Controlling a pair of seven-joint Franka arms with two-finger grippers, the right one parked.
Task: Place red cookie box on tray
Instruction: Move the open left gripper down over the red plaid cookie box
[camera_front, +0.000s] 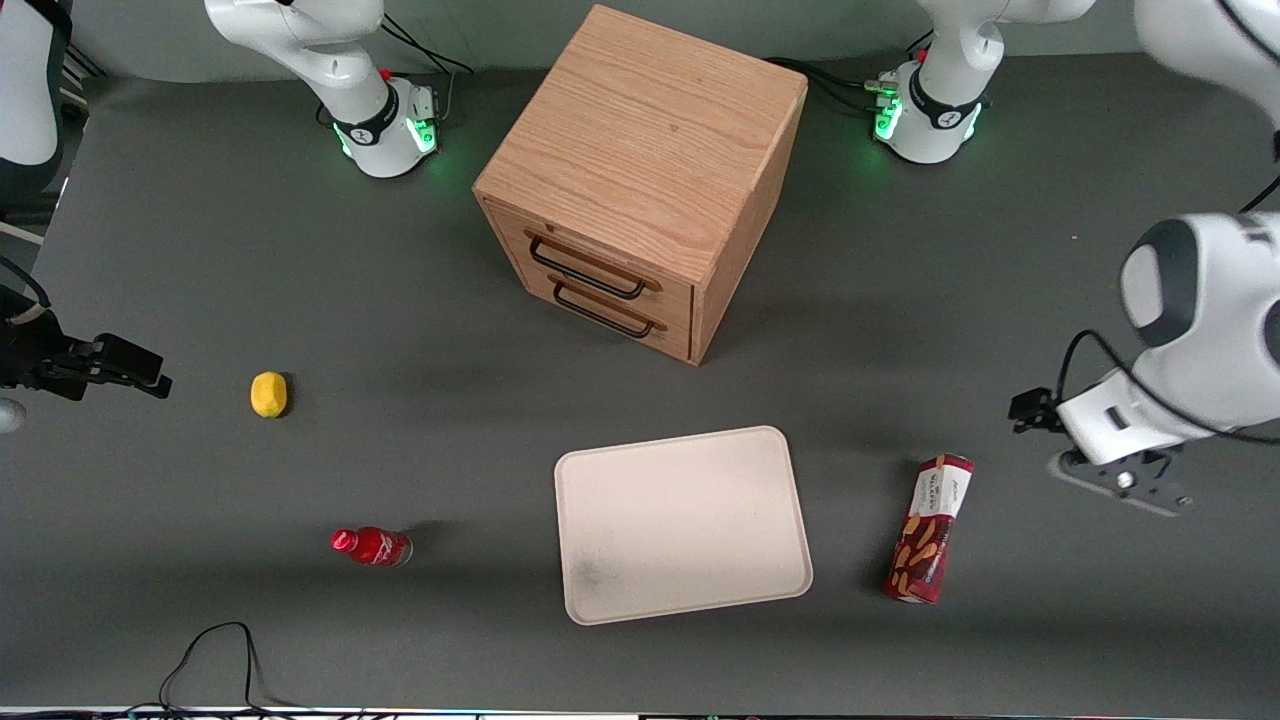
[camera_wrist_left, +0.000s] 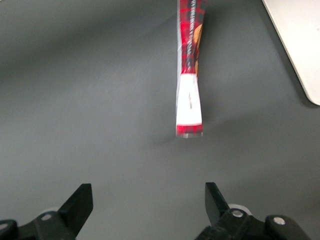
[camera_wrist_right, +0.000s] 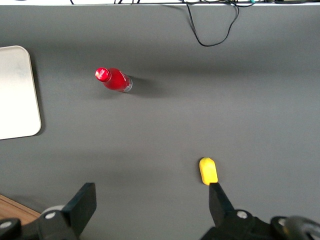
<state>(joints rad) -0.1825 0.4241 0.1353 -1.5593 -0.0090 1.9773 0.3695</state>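
Observation:
The red cookie box (camera_front: 930, 530) lies flat on the dark table beside the tray (camera_front: 680, 520), toward the working arm's end, with its white label band pointing away from the front camera. The tray is cream-white and bare. My left gripper (camera_front: 1125, 480) hovers above the table, off to the side of the box toward the working arm's end. In the left wrist view the gripper (camera_wrist_left: 147, 200) is open and empty. There the box (camera_wrist_left: 190, 75) lies ahead of the fingers with a gap of bare table between, and a corner of the tray (camera_wrist_left: 300, 40) shows.
A wooden two-drawer cabinet (camera_front: 640, 180) stands in the middle, farther from the front camera than the tray. A small red bottle (camera_front: 372, 546) and a yellow object (camera_front: 268, 393) lie toward the parked arm's end. A black cable (camera_front: 215, 650) loops near the front edge.

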